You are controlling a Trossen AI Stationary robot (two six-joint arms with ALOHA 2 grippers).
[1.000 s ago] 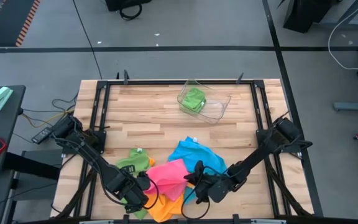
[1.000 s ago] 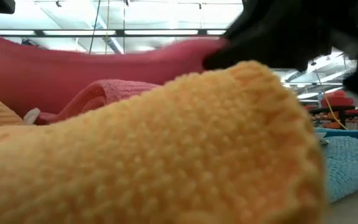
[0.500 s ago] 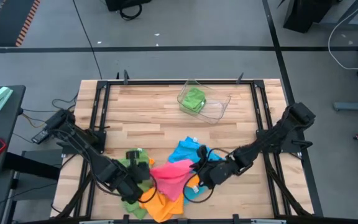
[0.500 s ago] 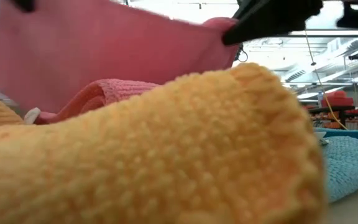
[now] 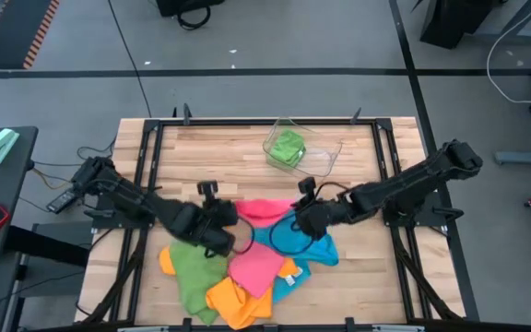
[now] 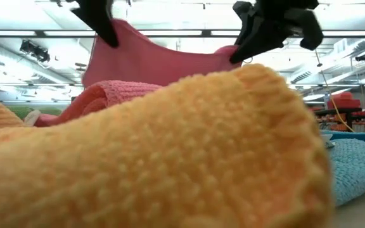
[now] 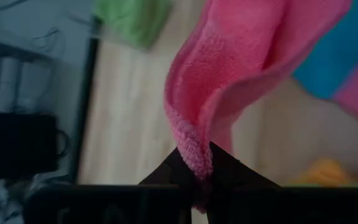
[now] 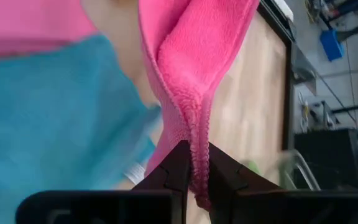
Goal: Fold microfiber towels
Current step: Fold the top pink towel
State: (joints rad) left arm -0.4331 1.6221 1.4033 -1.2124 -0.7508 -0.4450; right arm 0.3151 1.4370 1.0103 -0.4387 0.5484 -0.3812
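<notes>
The left gripper (image 5: 221, 221) and right gripper (image 5: 302, 214) each pinched a corner of the soft pink microfiber towel (image 5: 264, 211), holding it stretched between them above the heaped green towel (image 5: 192, 270), orange towel (image 5: 231, 300) and sky-blue towel (image 5: 304, 240) on the wooden table (image 5: 219, 157).

Pink towel (image 8: 191, 93) edge pinched between dark fingers (image 8: 174, 167), above blue towel (image 8: 55, 118).
</notes>
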